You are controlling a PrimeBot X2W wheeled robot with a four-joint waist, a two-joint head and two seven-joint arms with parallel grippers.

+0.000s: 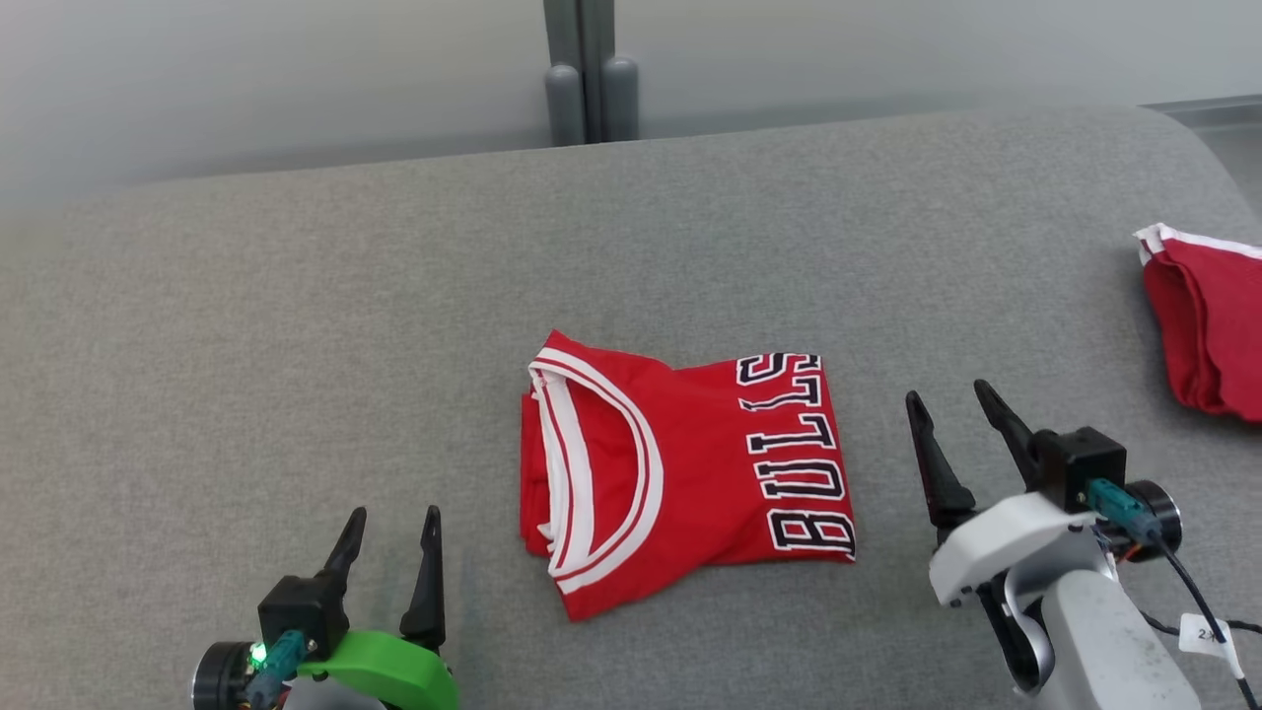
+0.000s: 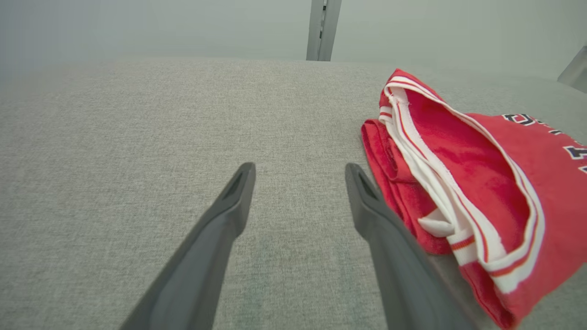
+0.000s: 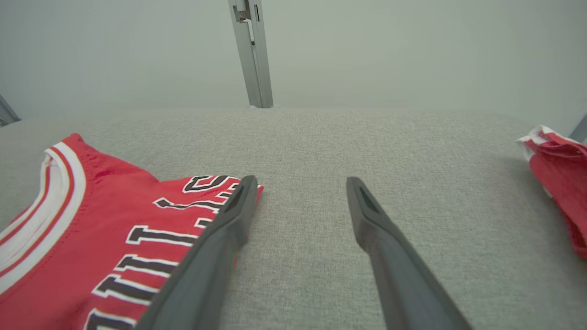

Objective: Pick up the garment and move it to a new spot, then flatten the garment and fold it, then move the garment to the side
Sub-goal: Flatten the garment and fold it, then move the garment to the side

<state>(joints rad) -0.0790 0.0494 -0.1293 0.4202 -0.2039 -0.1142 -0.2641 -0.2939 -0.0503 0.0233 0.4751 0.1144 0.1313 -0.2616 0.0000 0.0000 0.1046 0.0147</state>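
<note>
A red garment (image 1: pixel 690 473) with white trim and black "BULLS" lettering lies folded into a compact rectangle in the middle of the grey padded surface (image 1: pixel 296 325). My left gripper (image 1: pixel 389 523) stands open at the lower left, a little left of the fold, nothing between its fingers. In the left wrist view the garment (image 2: pixel 481 192) lies just right of the open left gripper (image 2: pixel 300 172). My right gripper (image 1: pixel 951 399) is open just right of the garment, holding nothing. In the right wrist view the right gripper (image 3: pixel 300 183) points past the lettered edge of the garment (image 3: pixel 91 229).
A second red cloth with white trim (image 1: pixel 1203 325) lies at the right edge of the surface, also seen as a red cloth (image 3: pixel 557 183) in the right wrist view. A grey post (image 1: pixel 587 69) stands behind the surface's far edge. A cable (image 1: pixel 1198 592) trails from my right wrist.
</note>
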